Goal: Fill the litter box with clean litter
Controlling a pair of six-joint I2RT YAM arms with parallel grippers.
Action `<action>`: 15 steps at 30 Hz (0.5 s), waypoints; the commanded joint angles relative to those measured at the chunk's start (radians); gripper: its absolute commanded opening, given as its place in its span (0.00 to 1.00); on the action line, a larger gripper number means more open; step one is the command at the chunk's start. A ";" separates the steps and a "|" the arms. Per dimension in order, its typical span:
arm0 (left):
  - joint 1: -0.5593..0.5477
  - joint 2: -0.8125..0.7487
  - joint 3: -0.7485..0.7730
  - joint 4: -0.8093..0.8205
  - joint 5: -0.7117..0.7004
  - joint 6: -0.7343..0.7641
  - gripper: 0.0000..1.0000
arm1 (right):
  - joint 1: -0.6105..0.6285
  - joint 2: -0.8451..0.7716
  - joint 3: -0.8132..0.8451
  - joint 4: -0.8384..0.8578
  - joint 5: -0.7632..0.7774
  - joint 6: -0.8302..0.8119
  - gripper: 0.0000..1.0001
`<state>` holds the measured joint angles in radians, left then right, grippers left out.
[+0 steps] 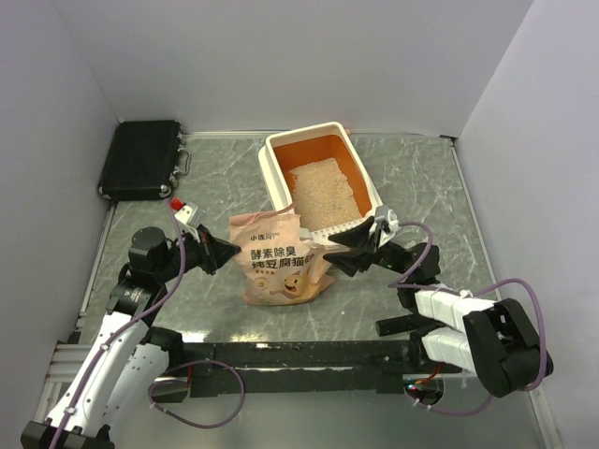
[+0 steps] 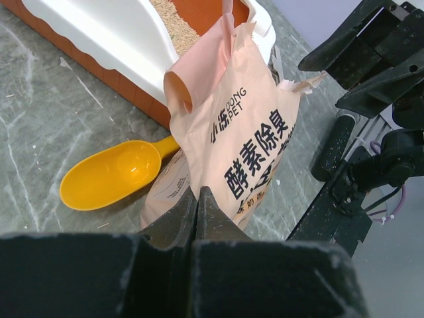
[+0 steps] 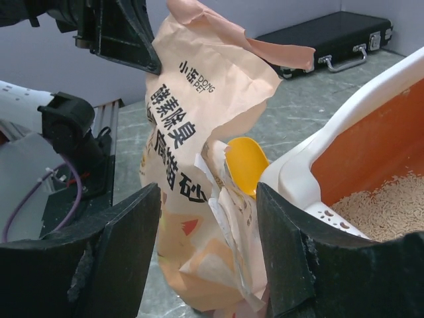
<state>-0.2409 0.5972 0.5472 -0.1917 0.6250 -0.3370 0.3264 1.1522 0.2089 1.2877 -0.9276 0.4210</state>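
At the far left corner of the grey marbled counter [image 1: 421, 187] lies a flat black case [image 1: 142, 159] with a handle and silver clasps. Nearer to us, the left tool [image 1: 234, 251] points at the left edge of a peach-pink paper bag [image 1: 279, 262] with black writing and a cartoon animal on it. The tool's two fingers are pressed tight together and their tips touch the bag. I cannot tell if a bit of paper is pinched between them.

The bag stands upright in the middle of the counter, and its torn top is open and crumpled. Behind it a yellow-orange plastic scoop [image 2: 109, 175] lies bowl up on the counter, just beside the long wall of the box. Its handle goes out of sight behind the bag.

The litter box [image 1: 273, 168] — a rectangular plastic tray, cream-white outside and orange inside — sits at the far middle of the counter. It is turned a little, with its slotted end nearest the bag. The clean litter [image 1: 323, 196], fine pale beige grains, lies inside the box and covers most of the floor. Some orange floor shows at the far end.

On the right, the right tool [image 1: 337, 253] reaches toward the right side of the bag. Its fingers are apart — the bag's crumpled side sits in the gap between them.
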 commanded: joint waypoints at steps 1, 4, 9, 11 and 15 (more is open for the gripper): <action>0.008 -0.020 0.010 0.080 0.021 0.001 0.01 | -0.004 0.023 0.029 0.140 -0.039 -0.019 0.66; 0.008 -0.022 0.010 0.080 0.024 0.001 0.01 | -0.004 0.043 0.018 0.174 -0.030 0.001 0.68; 0.008 -0.025 0.008 0.081 0.024 0.001 0.01 | -0.003 0.044 0.017 0.140 -0.010 -0.034 0.68; 0.008 -0.024 0.008 0.083 0.022 0.000 0.01 | -0.004 0.050 0.021 0.142 -0.014 -0.030 0.66; 0.008 -0.016 0.010 0.081 0.027 0.001 0.01 | -0.003 0.073 0.030 0.151 -0.014 -0.022 0.64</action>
<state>-0.2405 0.5926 0.5442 -0.1886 0.6308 -0.3370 0.3264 1.2026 0.2115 1.2888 -0.9314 0.4210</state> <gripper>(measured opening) 0.020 0.643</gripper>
